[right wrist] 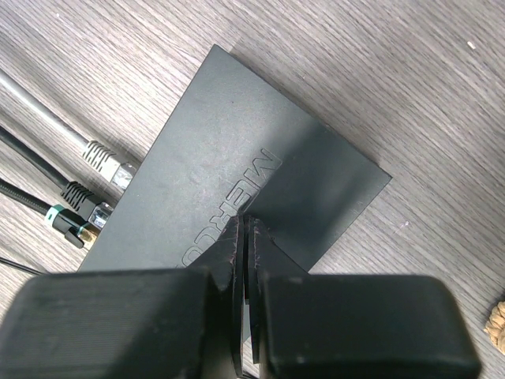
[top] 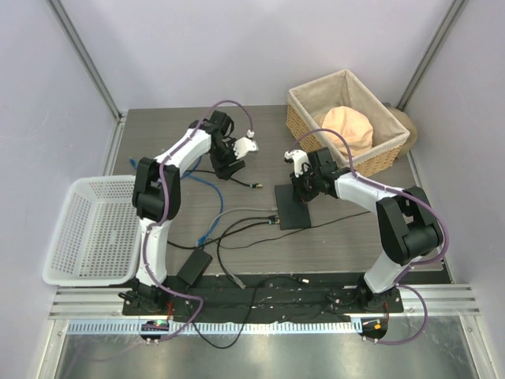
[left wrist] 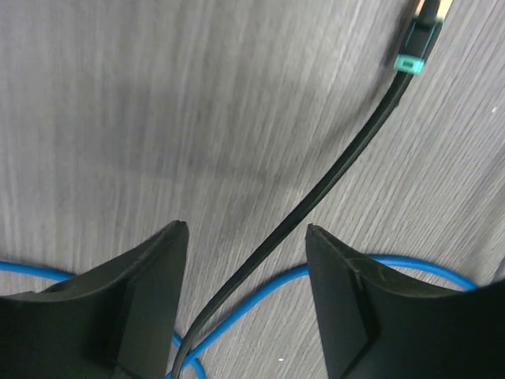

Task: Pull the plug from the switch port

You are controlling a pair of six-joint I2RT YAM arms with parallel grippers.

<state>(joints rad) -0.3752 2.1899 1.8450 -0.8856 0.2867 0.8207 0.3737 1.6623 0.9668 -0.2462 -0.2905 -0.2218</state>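
Our closed right pincer [right wrist: 245, 225] rests on the switch [right wrist: 221, 134] (3 plugs [right wrist: 79, 217] at its edge); our left pincer [left wrist: 245, 227] gapes open astride a black cable [left wrist: 339, 164].

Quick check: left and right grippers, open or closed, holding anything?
Left gripper: jaws open, holding nothing; a black cable runs between them ungripped.
Right gripper: jaws closed on nothing, tips at the switch top.

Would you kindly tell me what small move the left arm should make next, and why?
Probably close the left gripper on the black cable. Its jaws stand open with that cable lying loose between them, and the cable's plug lies on the table, apart from the switch, where the shut right gripper rests.
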